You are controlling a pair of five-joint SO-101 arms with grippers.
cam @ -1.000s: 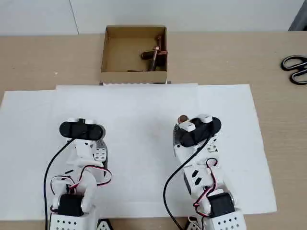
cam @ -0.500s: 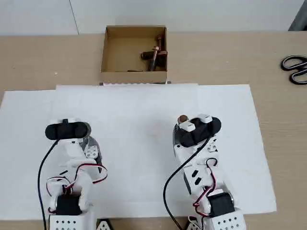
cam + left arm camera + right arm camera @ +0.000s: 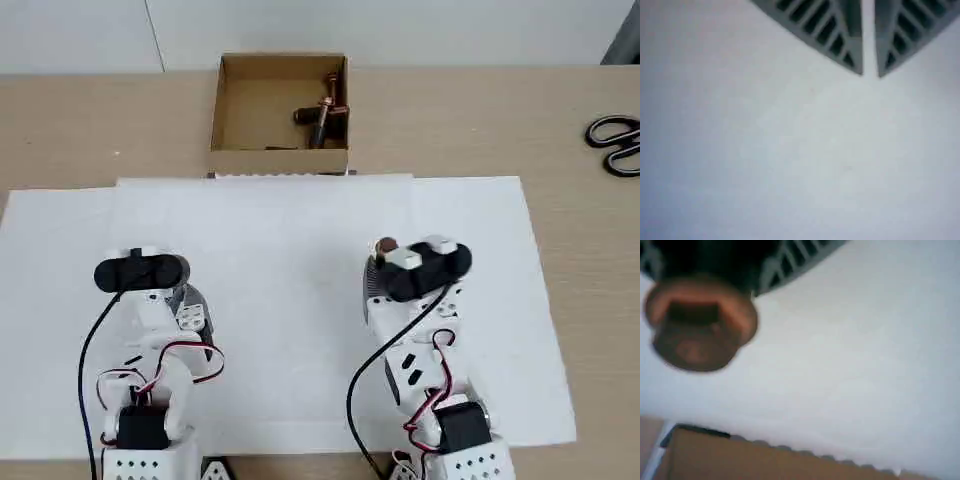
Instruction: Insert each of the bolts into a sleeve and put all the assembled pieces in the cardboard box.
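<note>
Bolt (image 3: pixel 700 325) clamped in right gripper (image 3: pixel 382 262), left gripper (image 3: pixel 869 72) at a narrow slit above white paper (image 3: pixel 300 220), assembled pieces (image 3: pixel 322 108) in cardboard box (image 3: pixel 240 120)

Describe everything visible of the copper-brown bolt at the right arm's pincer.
The copper-brown metal bolt shows mainly its head: a hexagon on a round flange, dull reddish. Its shank is hidden in the right pincer, which appears to clamp it. It sits over the white paper sheet, well short of the brown cardboard box. Whether it carries a sleeve cannot be told.
</note>
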